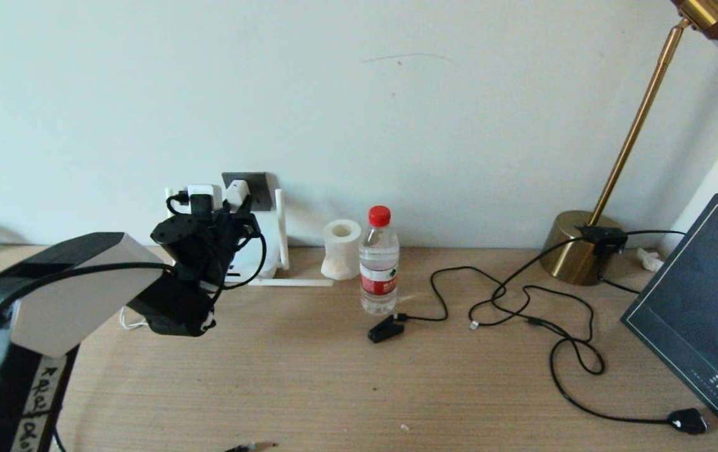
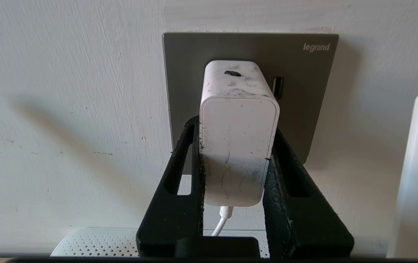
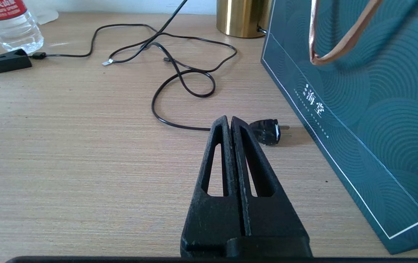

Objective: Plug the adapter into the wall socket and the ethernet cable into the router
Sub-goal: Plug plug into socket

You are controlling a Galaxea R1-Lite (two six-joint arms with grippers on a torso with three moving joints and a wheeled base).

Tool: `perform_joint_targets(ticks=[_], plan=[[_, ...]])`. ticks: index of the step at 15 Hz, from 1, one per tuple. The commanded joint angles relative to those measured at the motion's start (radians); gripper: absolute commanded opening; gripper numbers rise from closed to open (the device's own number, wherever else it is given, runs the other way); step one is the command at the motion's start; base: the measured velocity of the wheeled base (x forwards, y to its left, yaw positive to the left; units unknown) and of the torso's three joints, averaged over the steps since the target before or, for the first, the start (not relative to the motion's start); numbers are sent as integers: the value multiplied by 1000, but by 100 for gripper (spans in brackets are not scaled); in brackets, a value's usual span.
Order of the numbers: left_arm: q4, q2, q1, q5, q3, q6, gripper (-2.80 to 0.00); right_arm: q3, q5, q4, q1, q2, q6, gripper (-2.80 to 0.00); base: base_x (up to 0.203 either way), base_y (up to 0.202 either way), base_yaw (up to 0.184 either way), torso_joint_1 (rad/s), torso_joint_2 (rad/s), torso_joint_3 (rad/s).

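Two fingers [image 2: 283, 171] of the left end effector [image 2: 236, 146] are clamping the adapter [image 2: 238, 146] against the socket [image 2: 187, 62] (right end effector [image 3: 230, 122] closed, over the counter [image 3: 66, 153]).

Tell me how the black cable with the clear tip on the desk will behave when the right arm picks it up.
Only the ethernet cable's end shows, but it is probably floppy and will trail. Its clear tip looks small, likely light. The right pincer, shut, hovers over the desk.

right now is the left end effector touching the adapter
Touching. The left wrist view shows the left end effector with a finger pressed against each side of the adapter, no gap, at the wall socket.
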Motion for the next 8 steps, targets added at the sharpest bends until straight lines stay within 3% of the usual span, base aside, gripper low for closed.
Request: perform_joint_targets(ticks=[1,8], plan=[[-7,3,1,-1,-7,0,-280,0,0,-1,0,1,0,-280,0,0,0,0,0,0],[-5,11,1,1,-33,0,-280,0,0,-1,0,1,0,-280,0,0,0,0,0,0]])
